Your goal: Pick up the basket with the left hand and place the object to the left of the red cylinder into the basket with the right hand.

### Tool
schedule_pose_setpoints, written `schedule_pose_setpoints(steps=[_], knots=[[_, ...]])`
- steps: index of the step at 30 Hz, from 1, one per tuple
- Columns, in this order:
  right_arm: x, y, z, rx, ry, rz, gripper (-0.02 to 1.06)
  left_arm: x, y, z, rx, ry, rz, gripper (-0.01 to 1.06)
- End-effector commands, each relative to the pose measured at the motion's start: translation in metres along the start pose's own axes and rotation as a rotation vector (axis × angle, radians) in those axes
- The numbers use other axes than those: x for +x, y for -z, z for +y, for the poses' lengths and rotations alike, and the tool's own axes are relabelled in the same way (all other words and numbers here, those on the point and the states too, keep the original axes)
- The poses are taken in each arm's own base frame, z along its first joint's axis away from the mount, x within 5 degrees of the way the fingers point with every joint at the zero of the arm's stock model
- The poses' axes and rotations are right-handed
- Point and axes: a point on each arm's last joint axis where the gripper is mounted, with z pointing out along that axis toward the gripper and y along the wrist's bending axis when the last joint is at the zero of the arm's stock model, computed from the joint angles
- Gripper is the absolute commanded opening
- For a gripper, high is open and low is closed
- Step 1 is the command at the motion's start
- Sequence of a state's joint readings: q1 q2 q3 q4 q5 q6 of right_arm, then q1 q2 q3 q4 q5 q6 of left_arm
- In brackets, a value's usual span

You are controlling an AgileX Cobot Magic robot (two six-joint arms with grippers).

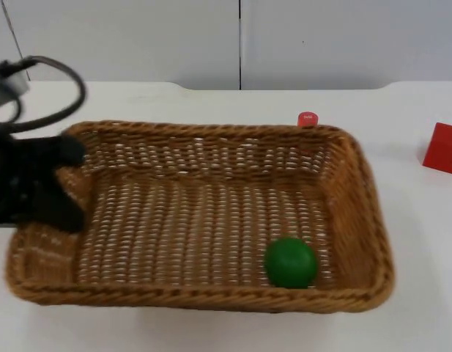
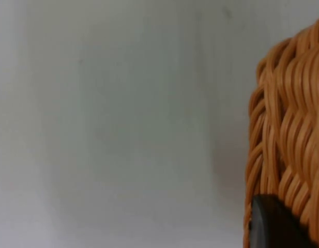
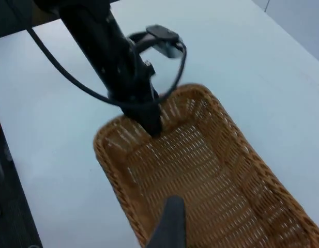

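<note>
A: How is the basket [image 1: 204, 220] gripped?

B: Its short end wall is pinched between the closed fingers [image 1: 64, 154] of the left gripper [image 1: 53, 183], one finger inside the wall and one outside, so that the wicker can be carried by its rim. A black fingertip [image 2: 273, 222] is seen pressed against the weave.

A: And the object to be placed?

B: A green ball [image 1: 290, 262] is already lying on the basket's floor, near the end far from the grip. The red cylinder [image 1: 307, 119] is seen just beyond the basket's far rim, a red block [image 1: 442, 148] well off to the side.

A: The right gripper [image 3: 169, 227]?

B: It is held above the basket, looking down into it. Whether its fingers are parted cannot be told.
</note>
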State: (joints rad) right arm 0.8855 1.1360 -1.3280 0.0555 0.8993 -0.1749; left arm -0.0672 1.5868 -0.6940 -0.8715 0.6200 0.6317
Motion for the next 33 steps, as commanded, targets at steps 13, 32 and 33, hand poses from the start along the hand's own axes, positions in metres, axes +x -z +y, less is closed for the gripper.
schedule_pose_setpoints(steps=[13,32,33], knots=[[0.031,0.037,0.003,0.047,-0.042,-0.058,0.72,-0.011,-0.077,-0.015,-0.027,0.016,0.060,0.00],[0.046,0.089,0.005,0.081,-0.038,-0.180,0.72,-0.020,-0.078,-0.002,-0.069,-0.047,0.046,0.85],[0.046,0.089,0.005,0.081,-0.038,-0.180,0.72,-0.020,-0.078,-0.002,-0.069,-0.047,0.046,0.85]])
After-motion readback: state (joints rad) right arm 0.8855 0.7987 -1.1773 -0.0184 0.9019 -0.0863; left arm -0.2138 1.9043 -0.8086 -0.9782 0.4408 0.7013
